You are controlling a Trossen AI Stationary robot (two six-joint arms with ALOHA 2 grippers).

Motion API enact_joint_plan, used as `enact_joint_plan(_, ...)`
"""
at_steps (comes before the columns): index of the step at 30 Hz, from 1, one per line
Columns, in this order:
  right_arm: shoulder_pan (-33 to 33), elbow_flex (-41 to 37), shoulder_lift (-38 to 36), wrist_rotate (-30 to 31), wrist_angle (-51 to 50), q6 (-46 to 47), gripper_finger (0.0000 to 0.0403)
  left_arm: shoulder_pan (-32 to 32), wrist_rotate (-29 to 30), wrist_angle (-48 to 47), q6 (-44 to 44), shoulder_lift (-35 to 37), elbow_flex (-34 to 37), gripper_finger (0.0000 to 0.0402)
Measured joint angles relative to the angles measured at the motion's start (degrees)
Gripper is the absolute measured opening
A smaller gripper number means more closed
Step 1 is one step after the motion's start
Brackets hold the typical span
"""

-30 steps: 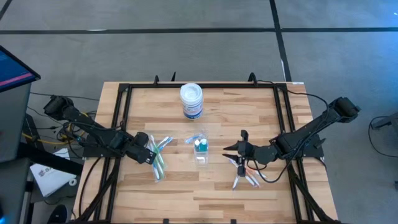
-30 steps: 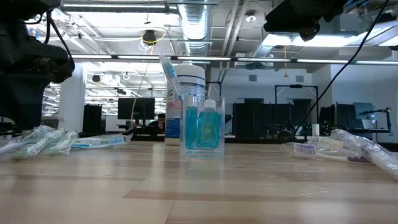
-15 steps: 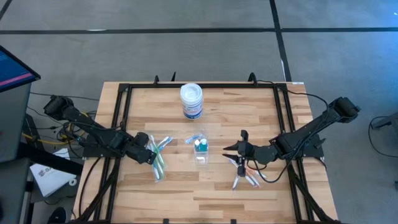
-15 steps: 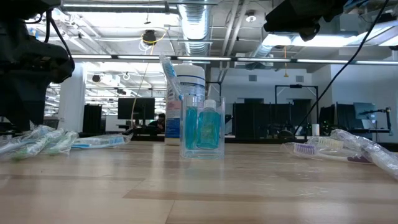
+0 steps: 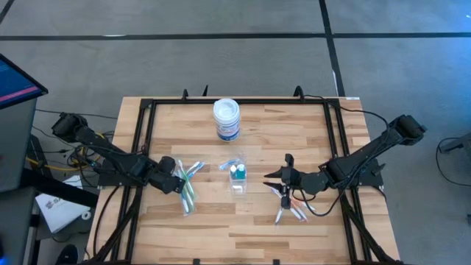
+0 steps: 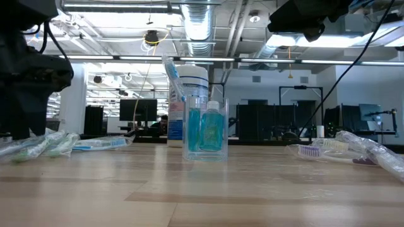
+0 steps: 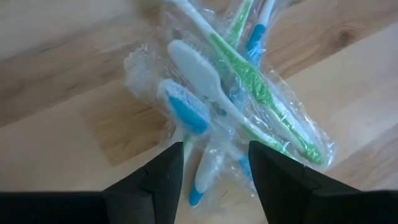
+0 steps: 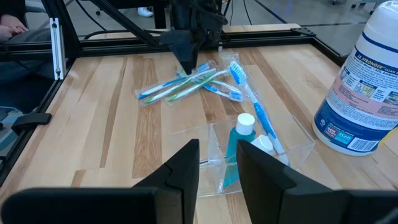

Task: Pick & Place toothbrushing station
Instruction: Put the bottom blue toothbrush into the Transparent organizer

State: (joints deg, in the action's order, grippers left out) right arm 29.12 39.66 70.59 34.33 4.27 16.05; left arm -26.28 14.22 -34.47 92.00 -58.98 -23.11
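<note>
Left tool [image 7: 211, 168] hangs low over the pile of slim blue, green and white toothbrushes in crinkly clear wrappers [image 5: 187, 184], on the left of the pale wooden worktop [image 5: 243, 228]. Its fingers stand apart, nothing between them, straddling the blue-bristled brush head [image 7: 183, 112]. These brushes look feather-light and stiff, but that film should be slippery and they overlap, so one may drag its neighbours along; I'd pinch a single handle mid-length, clear of the bristles. The small clear plastic cup [image 5: 237, 177] stands mid-worktop, already holding the tiny blue white-capped tube [image 6: 213, 126] and a brush; light too, easy to tip. Right tool [image 5: 283, 179] waits just right of the cup, fingers spread and empty, above a second clutch of wrapped brushes [image 5: 288, 207]. The large white round jar with a blue label [image 5: 227, 119] sits behind, out of play.
</note>
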Motion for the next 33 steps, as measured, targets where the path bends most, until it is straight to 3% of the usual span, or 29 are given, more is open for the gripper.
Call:
enact_joint_plan(8, 0.0, 0.0, 0.0, 0.0, 0.0, 0.0, 0.0098, 0.0, 2.5, 1.7, -0.1, 0.0, 0.7, 0.0176)
enact_joint_plan(22, 0.0, 0.0, 0.0, 0.0, 0.0, 0.0, 0.0098, 0.0, 3.5, 2.0, -0.2, 0.0, 0.7, 0.0138)
enact_joint_plan(33, 0.0, 0.0, 0.0, 0.0, 0.0, 0.0, 0.0098, 0.0, 3.8, 2.2, -0.2, 0.0, 0.7, 0.0073)
